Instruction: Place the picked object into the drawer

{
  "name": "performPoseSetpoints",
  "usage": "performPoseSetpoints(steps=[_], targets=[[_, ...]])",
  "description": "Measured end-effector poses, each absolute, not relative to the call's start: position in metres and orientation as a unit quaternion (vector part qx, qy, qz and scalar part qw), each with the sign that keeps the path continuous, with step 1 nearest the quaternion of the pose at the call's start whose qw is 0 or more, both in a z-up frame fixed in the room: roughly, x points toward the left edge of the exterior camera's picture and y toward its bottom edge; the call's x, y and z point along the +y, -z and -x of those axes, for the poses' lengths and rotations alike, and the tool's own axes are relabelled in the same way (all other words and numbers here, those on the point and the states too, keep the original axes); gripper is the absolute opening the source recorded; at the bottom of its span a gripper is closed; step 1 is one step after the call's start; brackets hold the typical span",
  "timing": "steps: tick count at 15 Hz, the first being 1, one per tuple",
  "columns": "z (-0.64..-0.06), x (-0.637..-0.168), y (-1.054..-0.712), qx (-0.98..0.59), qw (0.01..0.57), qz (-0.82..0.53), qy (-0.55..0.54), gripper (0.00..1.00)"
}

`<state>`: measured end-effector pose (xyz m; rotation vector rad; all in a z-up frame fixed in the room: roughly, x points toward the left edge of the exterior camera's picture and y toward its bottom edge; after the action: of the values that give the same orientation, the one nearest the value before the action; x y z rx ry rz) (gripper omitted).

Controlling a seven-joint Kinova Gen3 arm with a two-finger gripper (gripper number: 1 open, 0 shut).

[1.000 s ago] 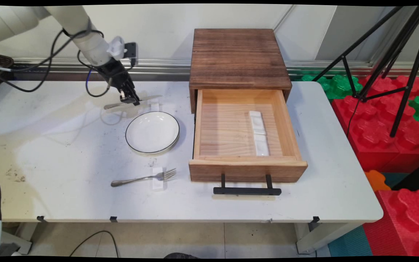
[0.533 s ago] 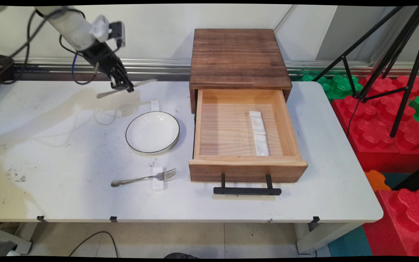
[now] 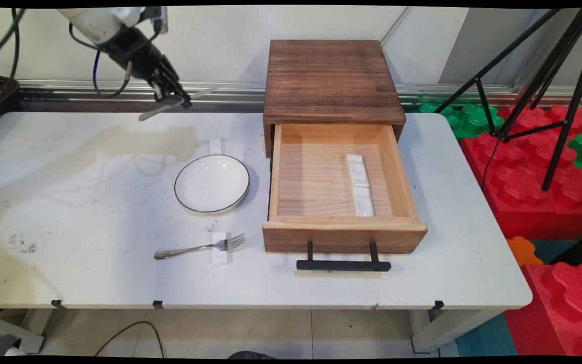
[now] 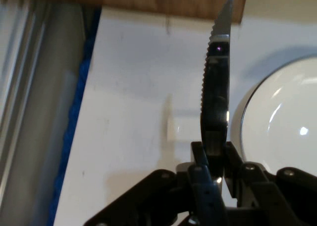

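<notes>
I have the gripper up in the air over the desk's far left part, in front of the wall rail, and its two black fingers are clamped on a knife — a slim metal table knife, held near the middle of its length and clear of the surface. In the main view it lies roughly level, handle end to the left and blade toward the wooden box. In the hand view the knife rises straight from between the fingers; its blade is polished and reflective, with a serrated edge and a pointed tip.

Below the gripper on the desk sits a round white plate with a thin dark rim, glossy and shallow. Just beyond it is a small pale rectangular strip stuck flat on the top. Nearer the front edge a metal fork lies with its tines across another such strip.

To the right stands a dark-stained wooden box with its drawer pulled out — pale, straight-grained wood with a black bar handle. Inside the drawer lies a long white glossy rest, moulded in segments.

The white desk top is scuffed and stained. I can read no writing anywhere.
</notes>
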<state>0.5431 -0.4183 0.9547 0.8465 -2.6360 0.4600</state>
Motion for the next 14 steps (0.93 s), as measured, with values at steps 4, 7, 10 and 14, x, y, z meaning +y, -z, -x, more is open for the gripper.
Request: performPoseSetpoints(steps=[4, 7, 10, 14], targets=[[-0.516, -0.412, -0.982, -0.922, 0.194, -0.288, -0.169, 0.0], [-0.492, -0.408, -0.999, -0.922, 0.212, -0.276, -0.17, 0.0], [-0.468, -0.407, -1.012, -0.922, 0.229, -0.262, -0.17, 0.0], [-0.43, -0.41, -1.025, -0.921, 0.251, -0.245, -0.171, 0.0]])
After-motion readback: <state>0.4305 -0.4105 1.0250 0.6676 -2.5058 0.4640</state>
